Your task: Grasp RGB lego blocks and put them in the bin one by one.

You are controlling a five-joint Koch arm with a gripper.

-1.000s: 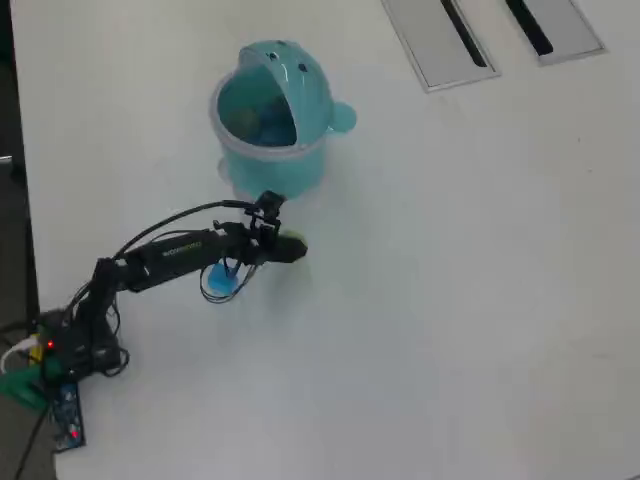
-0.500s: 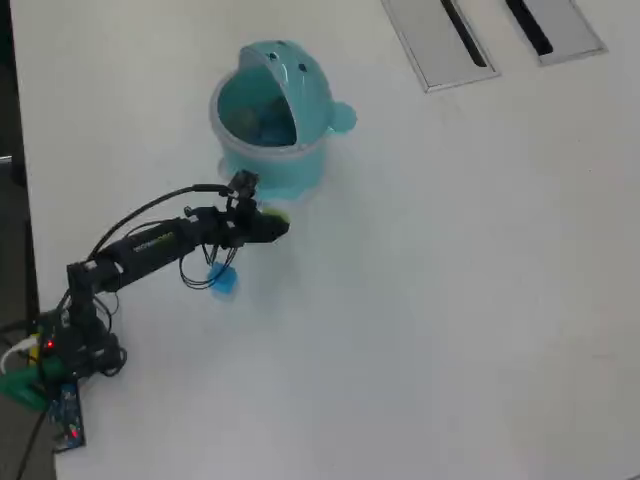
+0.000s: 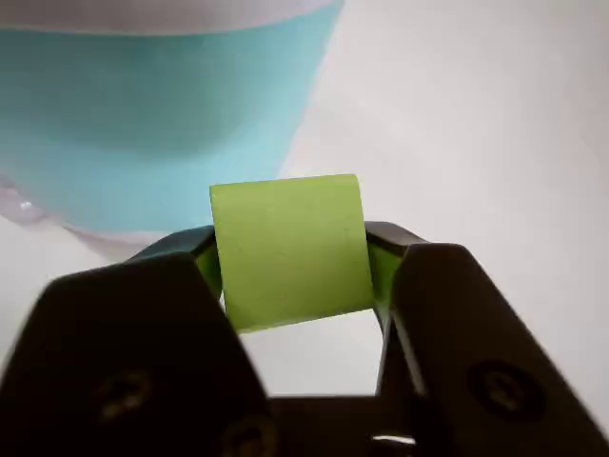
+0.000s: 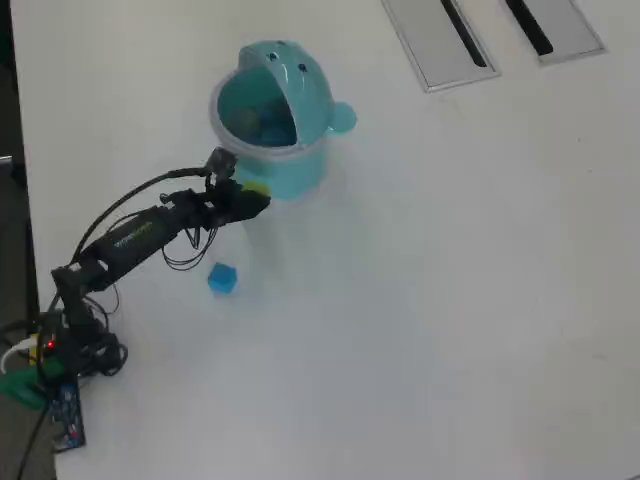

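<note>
While the hand (image 3: pixel 293 276) is clamped on the yellow-green block (image 3: pixel 290 249), the bin (image 4: pixel 272 125) stands just beyond and above it in the overhead view, its open mouth higher than the block, so the carry must rise.

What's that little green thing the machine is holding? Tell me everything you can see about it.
The yellow-green block is a small, plain cube with smooth, matte faces, plastic by the look of it. The gripper is shut on it, one black jaw pressing each side, so it hangs clear of the white table. In the overhead view it sits at the arm's tip, right beside the turquoise bin wall, below its open rim.
</note>
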